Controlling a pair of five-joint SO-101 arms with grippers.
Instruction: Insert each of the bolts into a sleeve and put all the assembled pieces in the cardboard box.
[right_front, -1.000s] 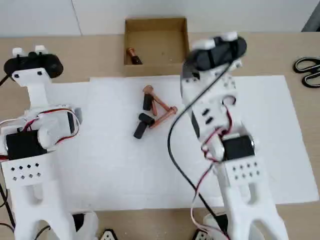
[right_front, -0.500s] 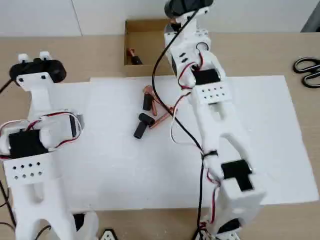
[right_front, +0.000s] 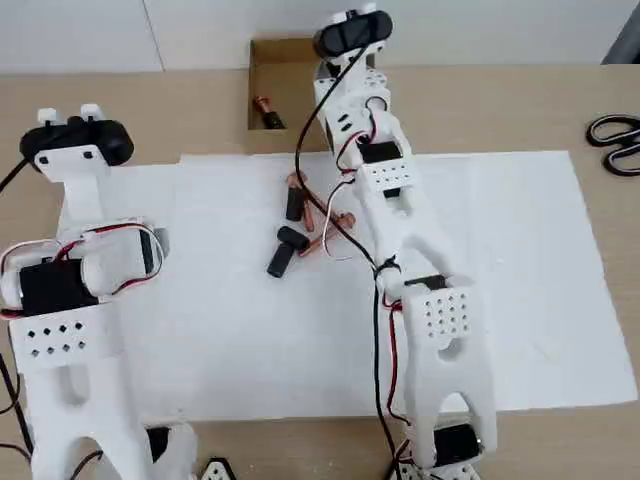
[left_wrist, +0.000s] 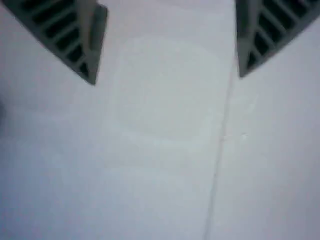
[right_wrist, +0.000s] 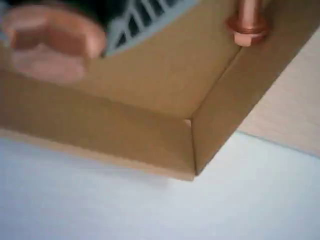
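Your right end effector (right_wrist: 95, 25) hangs over the cardboard box (right_front: 295, 85) at the far edge of the bench (right_front: 500, 100). It looks clenched on a copper bolt (right_wrist: 50, 42), though the close view is too blurred to be sure. One assembled piece (right_front: 265, 112) lies inside the box, by its left wall. Your left end effector (left_wrist: 165, 45) is released, fingers apart above the white sheet (right_front: 500, 280) on the left. Loose bolts (right_front: 296, 182) and black sleeves (right_front: 292, 238) lie bunched on the sheet, near the box.
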